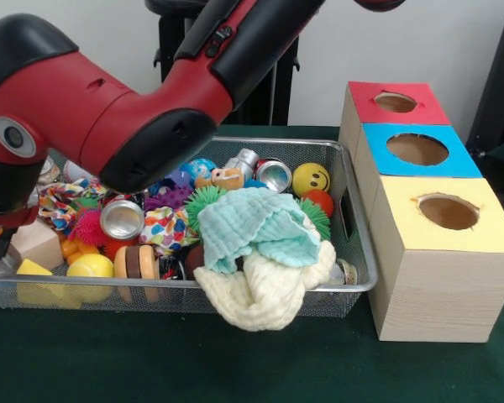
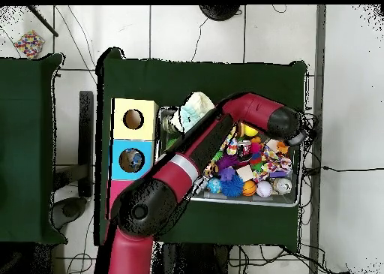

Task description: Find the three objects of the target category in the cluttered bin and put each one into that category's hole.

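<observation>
red arm [image 1: 134, 109] bent low over wire bin [image 1: 353, 210], reaching across toys

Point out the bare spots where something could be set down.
Free: the green table in front of the wire bin, and the strip behind it in the overhead view. The bin itself is packed with toys, and the cloths spill over its front rim.
</observation>
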